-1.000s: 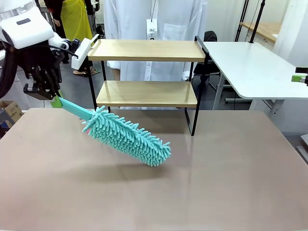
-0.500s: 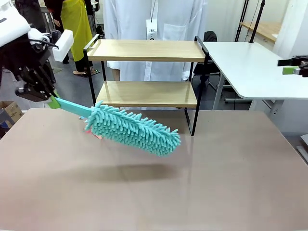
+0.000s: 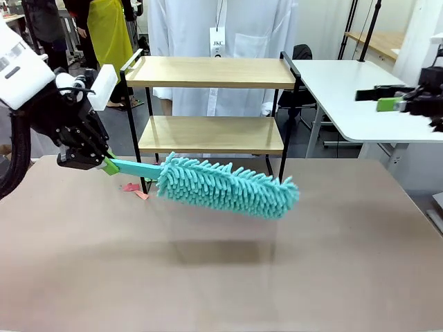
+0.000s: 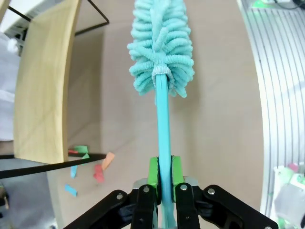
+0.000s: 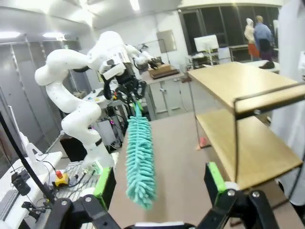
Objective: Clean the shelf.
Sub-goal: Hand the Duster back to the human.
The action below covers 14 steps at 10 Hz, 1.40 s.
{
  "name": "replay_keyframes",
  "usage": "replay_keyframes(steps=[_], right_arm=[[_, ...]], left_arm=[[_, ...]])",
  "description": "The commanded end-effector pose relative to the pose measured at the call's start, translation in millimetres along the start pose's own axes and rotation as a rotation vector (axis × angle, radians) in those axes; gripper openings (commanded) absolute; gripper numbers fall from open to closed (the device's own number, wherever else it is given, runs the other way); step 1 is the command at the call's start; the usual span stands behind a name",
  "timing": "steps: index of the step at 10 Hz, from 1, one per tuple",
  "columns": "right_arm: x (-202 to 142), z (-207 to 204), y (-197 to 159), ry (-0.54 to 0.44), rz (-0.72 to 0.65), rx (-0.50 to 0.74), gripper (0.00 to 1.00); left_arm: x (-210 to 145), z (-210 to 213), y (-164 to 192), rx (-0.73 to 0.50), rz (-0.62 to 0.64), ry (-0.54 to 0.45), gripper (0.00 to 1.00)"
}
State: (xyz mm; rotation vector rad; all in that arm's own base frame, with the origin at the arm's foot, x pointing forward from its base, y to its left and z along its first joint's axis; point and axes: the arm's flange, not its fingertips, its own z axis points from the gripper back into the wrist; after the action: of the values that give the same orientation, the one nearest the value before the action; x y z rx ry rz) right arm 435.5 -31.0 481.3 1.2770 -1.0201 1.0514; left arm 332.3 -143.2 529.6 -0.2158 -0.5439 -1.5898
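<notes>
The left gripper (image 3: 104,164) has its jaws closed on the flat handle of a turquoise microfiber duster (image 3: 228,187), and it holds the duster in the air above the brown table (image 3: 332,263), with the fluffy head pointing to the robot's right in front of the shelf (image 3: 211,135). The shelf stands at the far edge of the table, and some small coloured paper scraps (image 3: 135,190) lie on the table beside its left legs. The right gripper (image 5: 159,183) is raised at the right side with its jaws wide apart, holding nothing.
</notes>
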Motion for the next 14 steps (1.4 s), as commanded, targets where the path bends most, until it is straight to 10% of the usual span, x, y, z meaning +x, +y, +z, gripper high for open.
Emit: replay_keyframes(steps=[1, 6, 14], right_arm=[[-21.0, -32.1, 3.7, -0.058, 0.062, -0.045, 1.0], [-78.4, -77.0, 0.3, -0.031, 0.261, -0.172, 1.0], [-117.3, -65.0, 7.5, 0.083, 0.13, -0.046, 1.0]], left_arm=[[-15.7, -7.0, -6.3, 0.043, -0.016, -0.111, 0.13], [-44.7, -31.0, -18.9, 0.028, 0.009, -0.262, 0.13], [-33.6, -17.9, -1.3, 0.021, 0.026, -0.201, 0.13]])
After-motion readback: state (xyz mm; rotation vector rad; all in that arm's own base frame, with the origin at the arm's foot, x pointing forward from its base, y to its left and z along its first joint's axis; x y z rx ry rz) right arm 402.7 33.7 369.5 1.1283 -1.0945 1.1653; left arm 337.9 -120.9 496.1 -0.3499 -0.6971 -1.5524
